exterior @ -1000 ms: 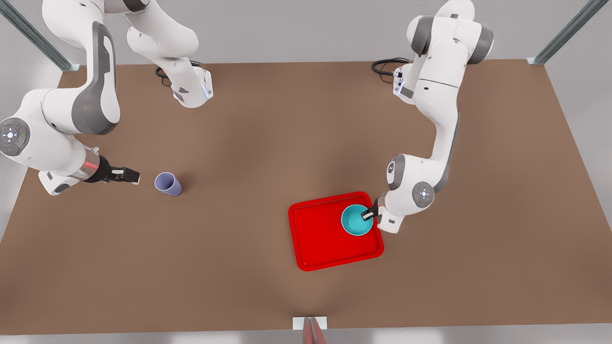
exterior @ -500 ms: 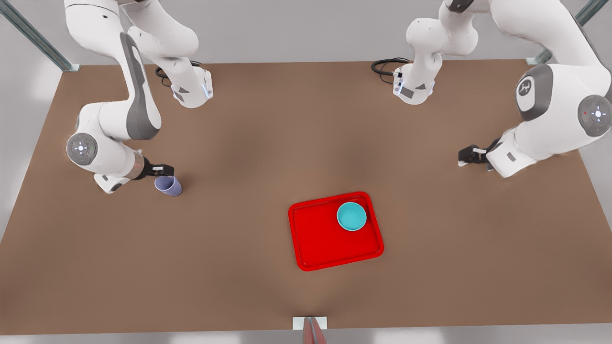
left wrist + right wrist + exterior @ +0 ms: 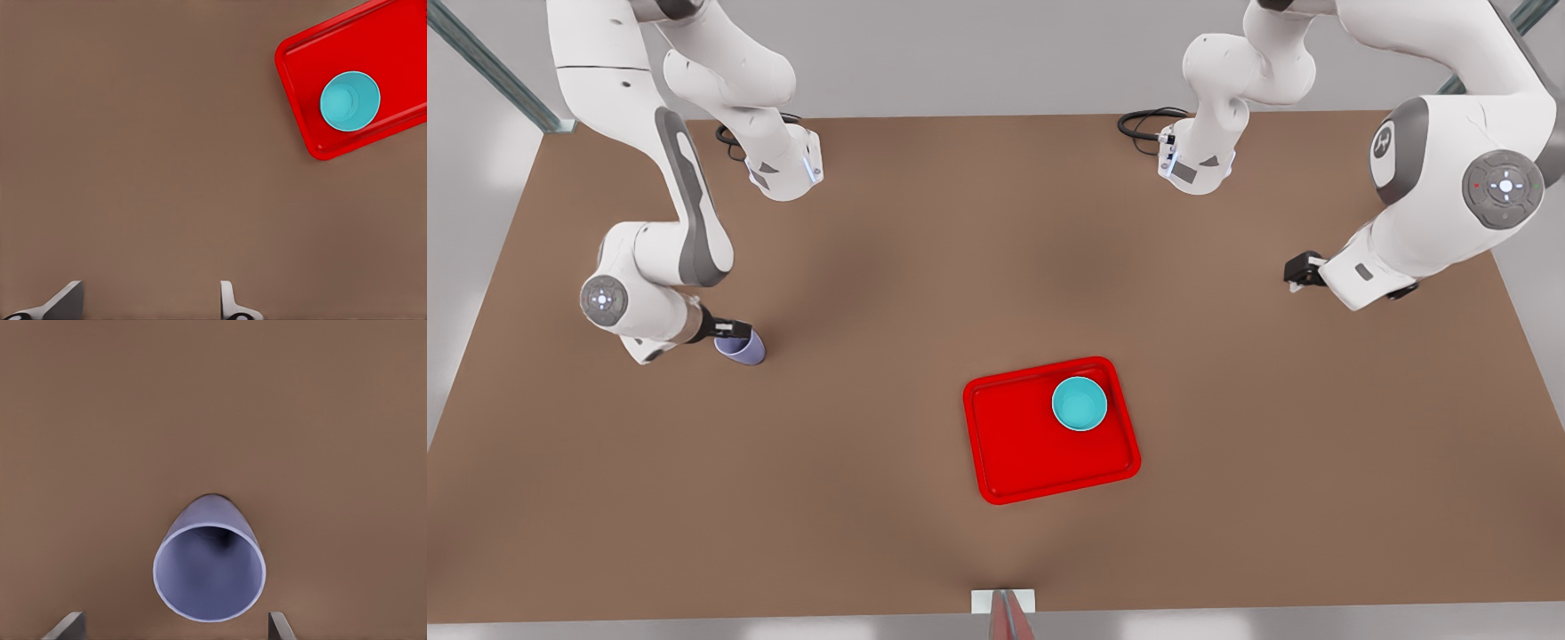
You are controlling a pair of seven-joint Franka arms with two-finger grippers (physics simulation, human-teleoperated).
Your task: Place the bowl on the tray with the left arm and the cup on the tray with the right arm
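One bowl (image 3: 1080,403) sits on one tray (image 3: 1014,462). One cup (image 3: 743,348) stands on the tabletop (image 3: 925,267), apparently between the spread right claw (image 3: 729,331) fingers. The left claw (image 3: 1303,269) hangs apart, spread, empty.

We see a wide brown table (image 3: 925,267) w/ a matte top, pale grey wall behind. Metal struts (image 3: 494,67) slant at both far corners. A black cable (image 3: 1143,120) coils near the far edge. Small white bracket (image 3: 1003,602) sits mid near edge. Light is soft, even.
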